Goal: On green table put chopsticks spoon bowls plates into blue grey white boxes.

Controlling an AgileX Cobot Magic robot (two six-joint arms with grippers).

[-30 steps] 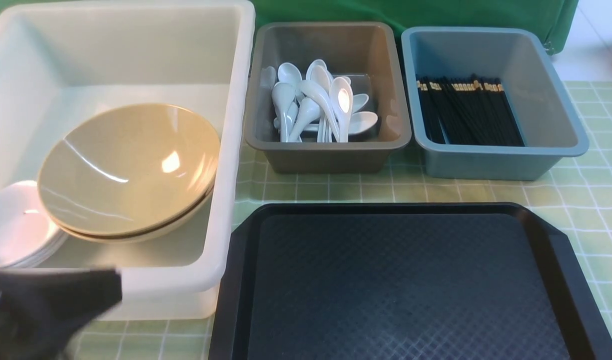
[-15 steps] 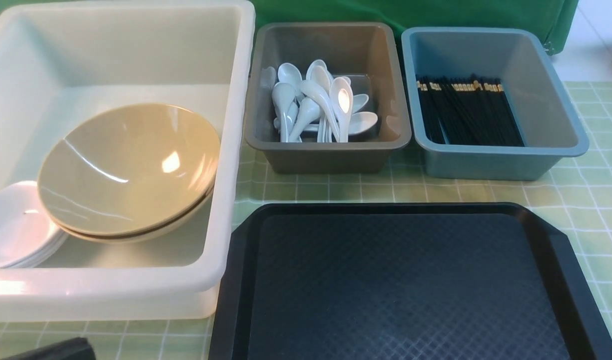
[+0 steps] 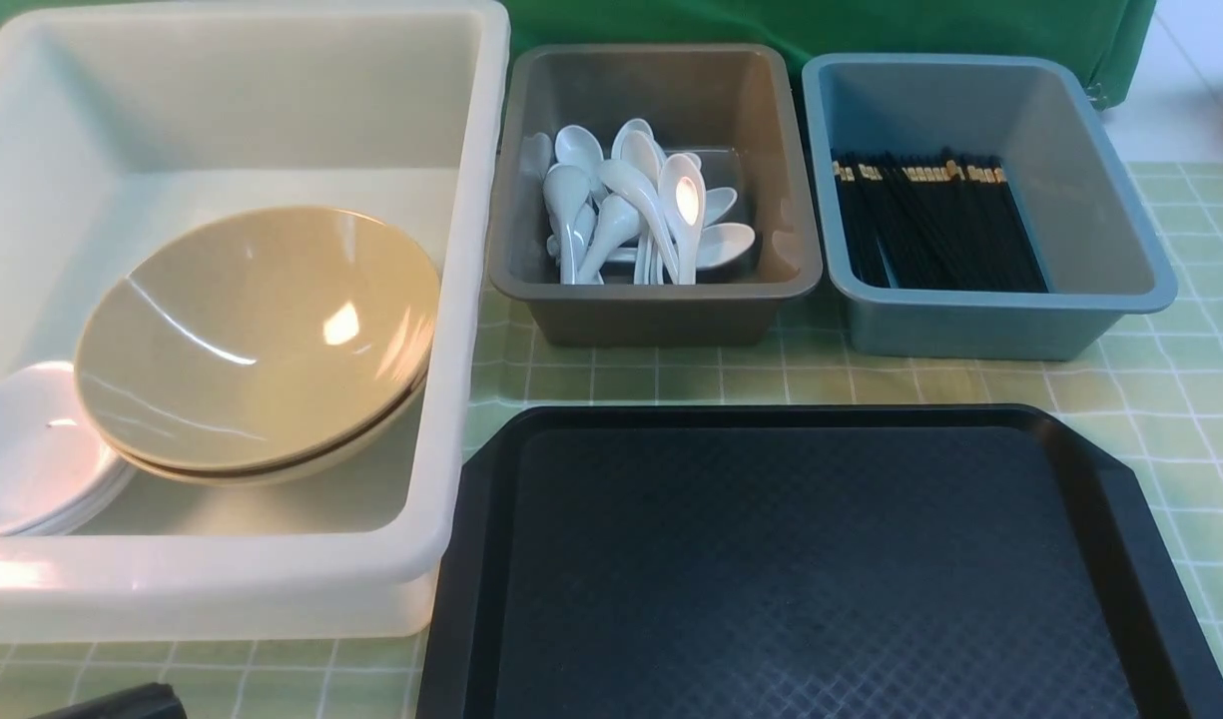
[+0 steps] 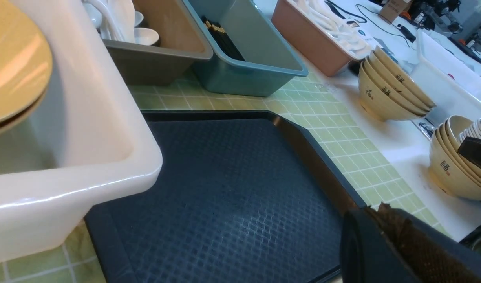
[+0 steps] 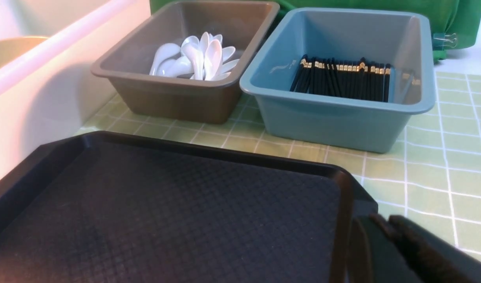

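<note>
While three boxes (image 3: 661, 300) stand filled, two bowls (image 3: 257, 340) nest together.

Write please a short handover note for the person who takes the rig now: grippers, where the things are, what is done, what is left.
Left gripper: shut, empty.
Right gripper: slightly open, empty.
Bowls and plates: in the white box.
Spoons: in the grey box.
Chopsticks: in the blue box.
Black tray: bare.
Done: sorting looks finished.
Left: nothing seen on the green table.
</note>
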